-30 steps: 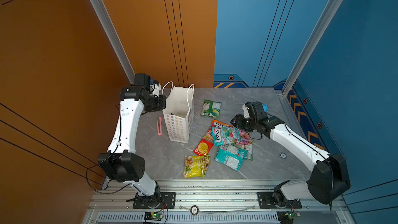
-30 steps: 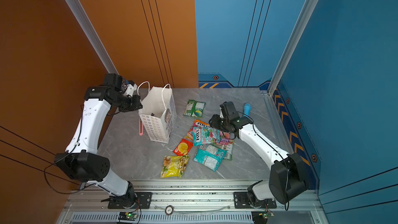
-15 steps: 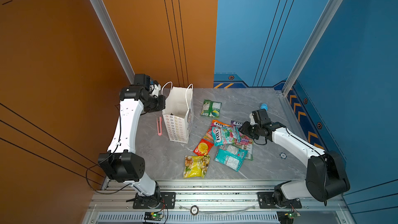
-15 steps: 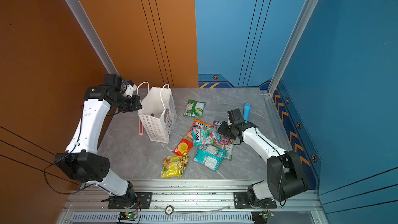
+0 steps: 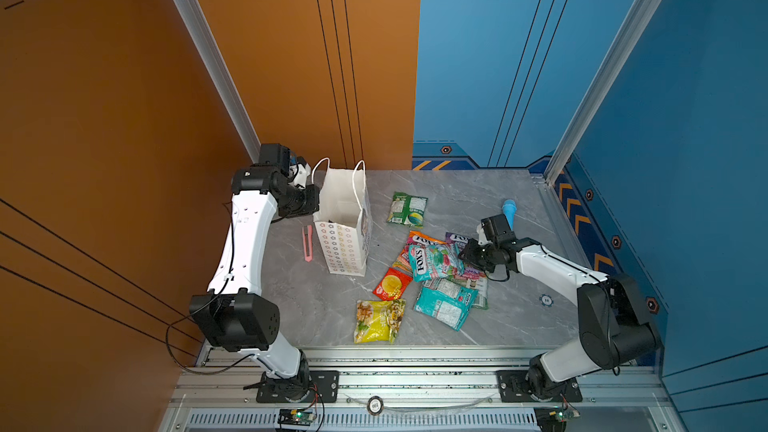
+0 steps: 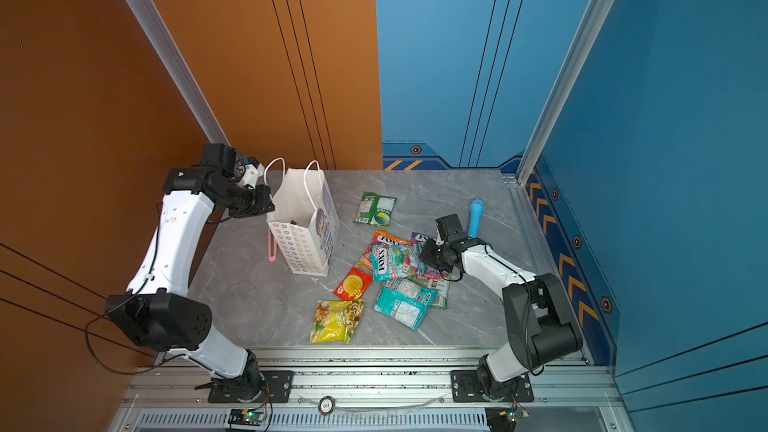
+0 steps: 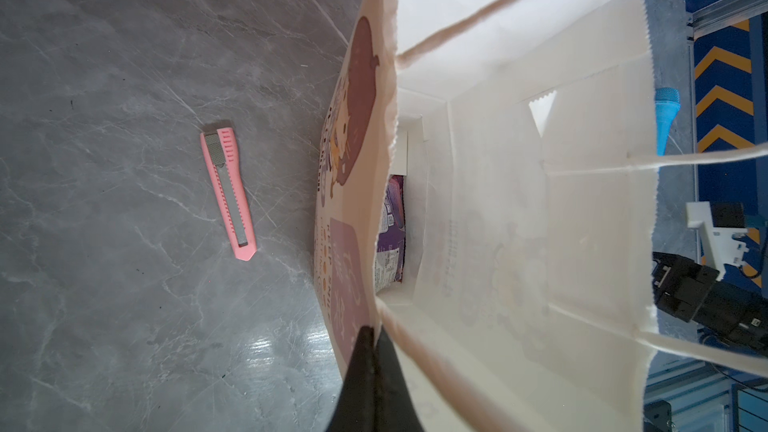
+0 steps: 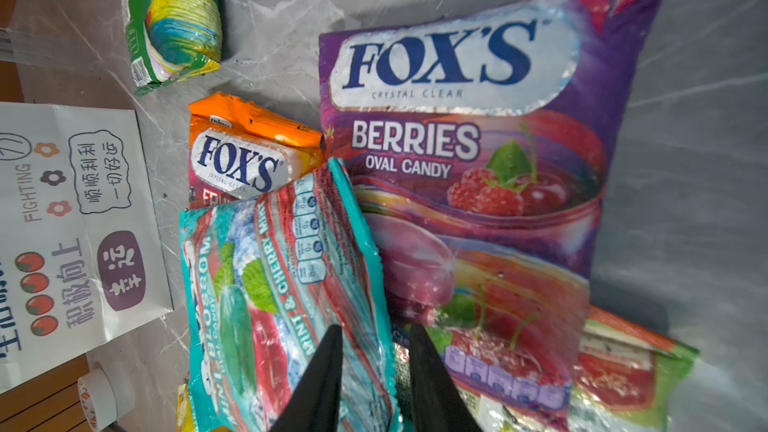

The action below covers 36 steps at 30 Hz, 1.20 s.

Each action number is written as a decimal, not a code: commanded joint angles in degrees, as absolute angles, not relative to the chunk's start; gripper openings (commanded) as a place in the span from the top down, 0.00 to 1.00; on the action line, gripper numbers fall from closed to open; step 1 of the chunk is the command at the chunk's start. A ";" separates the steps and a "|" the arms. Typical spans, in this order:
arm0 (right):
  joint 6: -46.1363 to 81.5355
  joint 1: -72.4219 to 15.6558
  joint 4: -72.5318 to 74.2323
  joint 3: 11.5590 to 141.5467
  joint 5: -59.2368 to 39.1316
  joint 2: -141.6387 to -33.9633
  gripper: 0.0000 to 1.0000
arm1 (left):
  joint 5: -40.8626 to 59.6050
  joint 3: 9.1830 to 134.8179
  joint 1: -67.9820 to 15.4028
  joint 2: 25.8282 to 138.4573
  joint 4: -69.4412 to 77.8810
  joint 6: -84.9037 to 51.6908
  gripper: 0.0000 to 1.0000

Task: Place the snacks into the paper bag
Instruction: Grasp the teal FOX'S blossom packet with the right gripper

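Change: right gripper [image 5: 462, 255] has sunk low at the snacks' [image 5: 442, 305] 3 o'clock edge; paper bag [image 5: 343, 243] unmoved.
Both top views: paper bag white, upright, mouth agape, at the snacks' 10 o'clock.
Left wrist: left gripper [image 7: 372, 328] pressed together on the paper bag's rim; purple packet [image 7: 390, 234] inside.
Right wrist: right gripper narrowly spread astride the teal packet's [image 8: 282, 284] edge.

paper bag [image 7: 582, 243] mouth open, handles [image 7: 498, 10] apart.

Both top views overlook the whole table [image 5: 316, 309]; wrist views sit close.
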State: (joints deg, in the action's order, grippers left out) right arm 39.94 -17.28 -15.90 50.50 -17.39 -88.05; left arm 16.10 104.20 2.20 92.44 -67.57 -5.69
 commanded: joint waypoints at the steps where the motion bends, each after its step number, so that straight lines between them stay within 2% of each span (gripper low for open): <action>1: 40.56 -16.96 -13.40 49.61 -18.82 -89.26 0.73 | 16.52 103.91 2.46 91.91 -68.68 -6.25 1.00; 13: 43.00 -16.97 -10.85 51.23 -21.03 -90.53 1.00 | 16.30 103.80 2.44 91.52 -68.79 -6.22 1.00; 32: 38.22 -19.39 -20.49 62.38 -18.72 -86.57 1.00 | 16.50 104.06 2.50 91.85 -68.78 -6.18 1.00; 36: 36.39 -18.56 -22.51 61.58 -17.27 -87.34 0.80 | 16.61 104.06 2.45 92.04 -68.80 -6.15 1.00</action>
